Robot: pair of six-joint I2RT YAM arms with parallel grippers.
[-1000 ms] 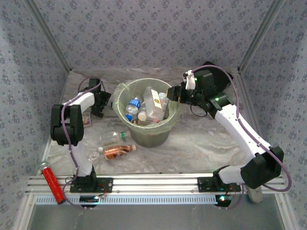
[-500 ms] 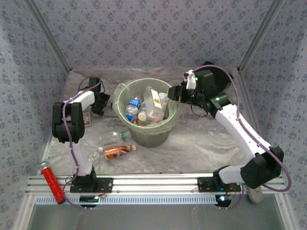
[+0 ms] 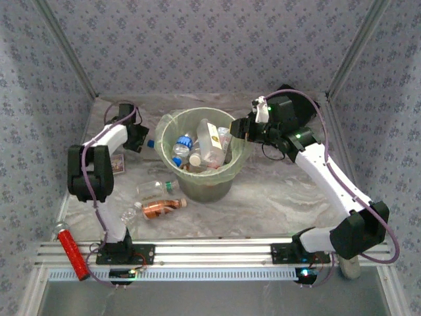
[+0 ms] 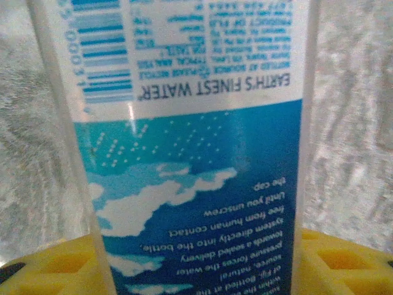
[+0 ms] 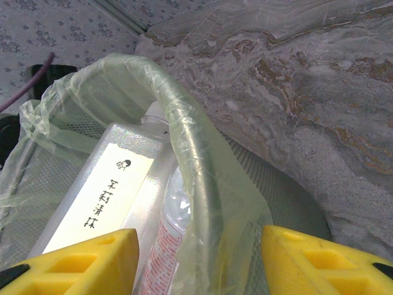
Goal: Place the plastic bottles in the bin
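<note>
Left gripper (image 3: pixel 138 139) clamped on blue-label bottle (image 4: pixel 196 153) at back-left of worktop (image 3: pixel 283 197), just left of bin (image 3: pixel 205 183). Right gripper (image 5: pixel 199 261) fingers apart, straddling bin's right rim. Binned bottles (image 3: pixel 200 150) stand inside; loose bottles (image 3: pixel 160 208) lie near left front edge.

The bin (image 3: pixel 209 183) stands in the middle of the counter (image 3: pixel 283 197), and several bottles (image 3: pixel 210 141) are packed inside it. The left gripper (image 3: pixel 139 139) is just beside the left side of the bin, and a blue-cap bottle (image 3: pixel 150 143) sticks out from it toward the bin. The right gripper (image 3: pixel 243 128) is at the right rim of the bin. In front of the bin, to the left, a clear bottle (image 3: pixel 158 189) and an orange bottle (image 3: pixel 162 208) lie on the counter. A light-coloured box (image 3: pixel 119 164) lies beside the left arm. A red cylinder (image 3: pixel 72 250) lies at the near left corner.
</note>
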